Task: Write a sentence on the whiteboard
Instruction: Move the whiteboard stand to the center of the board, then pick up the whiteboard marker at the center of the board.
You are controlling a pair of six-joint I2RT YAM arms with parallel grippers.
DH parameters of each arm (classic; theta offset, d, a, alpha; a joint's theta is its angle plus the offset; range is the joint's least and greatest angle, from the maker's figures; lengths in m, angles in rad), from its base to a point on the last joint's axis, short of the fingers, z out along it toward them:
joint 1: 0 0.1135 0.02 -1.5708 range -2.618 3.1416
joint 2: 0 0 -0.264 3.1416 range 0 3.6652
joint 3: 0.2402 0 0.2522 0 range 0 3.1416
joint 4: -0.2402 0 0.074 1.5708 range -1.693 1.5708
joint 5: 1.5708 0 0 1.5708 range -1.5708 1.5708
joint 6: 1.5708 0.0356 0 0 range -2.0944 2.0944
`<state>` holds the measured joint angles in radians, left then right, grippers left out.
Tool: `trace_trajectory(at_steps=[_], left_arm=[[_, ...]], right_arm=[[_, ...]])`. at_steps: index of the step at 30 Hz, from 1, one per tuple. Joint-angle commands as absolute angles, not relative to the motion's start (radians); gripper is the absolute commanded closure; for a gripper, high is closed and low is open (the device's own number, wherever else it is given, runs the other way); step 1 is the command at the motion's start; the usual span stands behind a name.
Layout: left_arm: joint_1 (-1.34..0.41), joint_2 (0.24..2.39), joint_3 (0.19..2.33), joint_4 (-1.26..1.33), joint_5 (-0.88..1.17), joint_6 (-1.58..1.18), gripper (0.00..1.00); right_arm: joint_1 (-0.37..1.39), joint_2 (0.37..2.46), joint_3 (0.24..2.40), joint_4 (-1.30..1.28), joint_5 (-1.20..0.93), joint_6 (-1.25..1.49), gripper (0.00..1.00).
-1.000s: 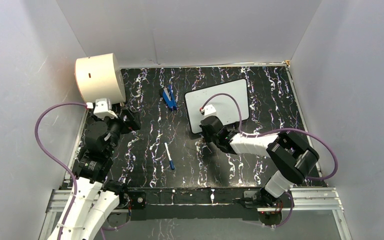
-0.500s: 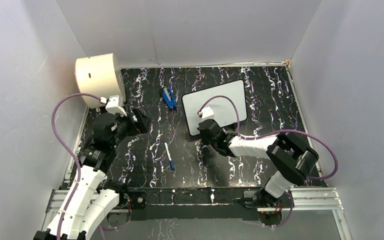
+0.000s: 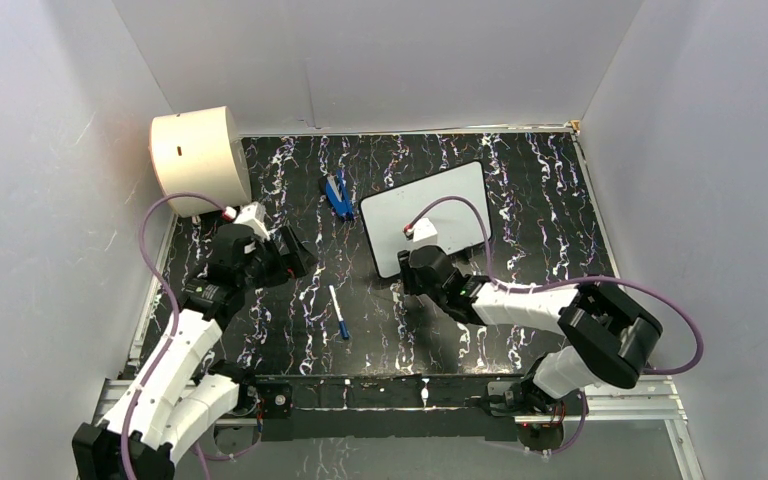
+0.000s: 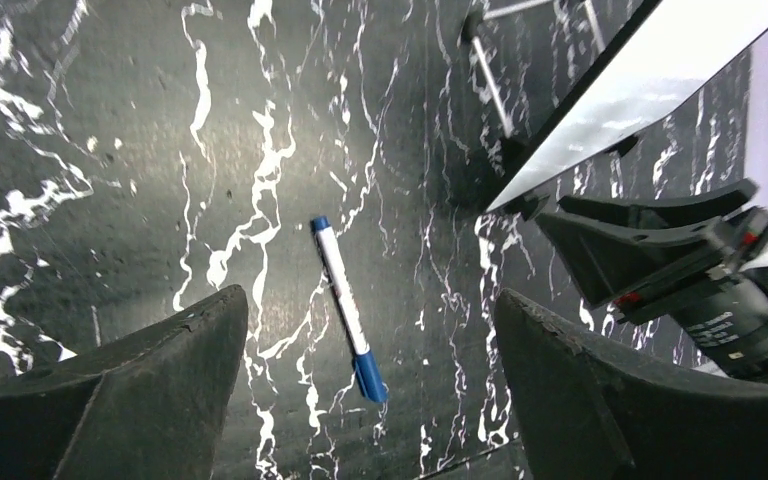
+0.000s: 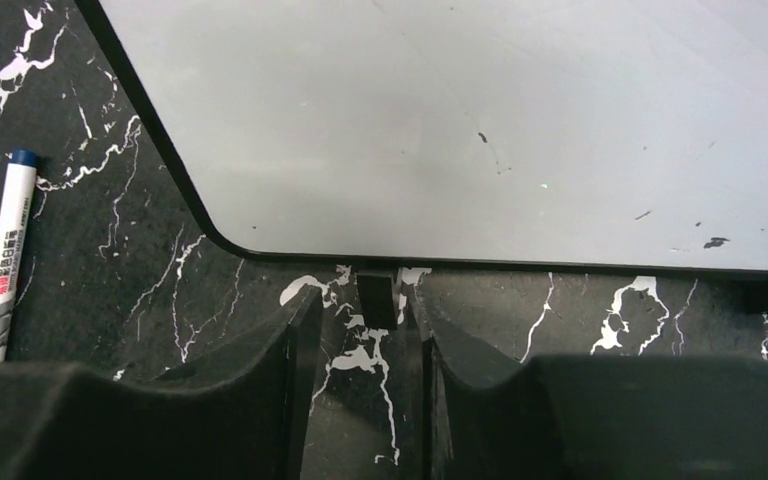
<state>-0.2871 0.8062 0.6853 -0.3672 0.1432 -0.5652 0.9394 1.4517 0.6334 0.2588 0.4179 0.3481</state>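
Jaws of right gripper [image 5: 360, 300] narrowly parted, either side of small black tab [image 5: 377, 300] at near rim of whiteboard [image 5: 480, 130]. Whiteboard propped at a tilt on black marbled table [image 4: 110, 150], right of centre. Left gripper [image 4: 367, 300] spread wide, hovering over blue-capped marker [image 4: 345, 305], clear of it; marker near-left of whiteboard, apart.

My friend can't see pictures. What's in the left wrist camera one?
A blue-capped marker pen lies on the black marbled table, between the left hand's wide-open fingers. The whiteboard's edge and the right hand sit at the upper right.
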Motion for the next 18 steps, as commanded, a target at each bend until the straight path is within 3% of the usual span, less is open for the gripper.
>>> trace_trajectory(at_steps=[1, 8, 18], left_arm=[[-0.340, 0.860, 0.651, -0.380, 0.136, -0.621, 0.12], [-0.500, 0.988, 0.662, -0.375, -0.014, -0.656, 0.16], [-0.653, 1.209, 0.736, -0.374, -0.193, -0.672, 0.34]], right_arm=[[0.946, 1.396, 0.591, 0.338, 0.420, 0.365, 0.53], [0.946, 1.296, 0.530, 0.361, 0.444, 0.350, 0.41], [0.946, 1.119, 0.427, 0.408, 0.527, 0.296, 0.19]])
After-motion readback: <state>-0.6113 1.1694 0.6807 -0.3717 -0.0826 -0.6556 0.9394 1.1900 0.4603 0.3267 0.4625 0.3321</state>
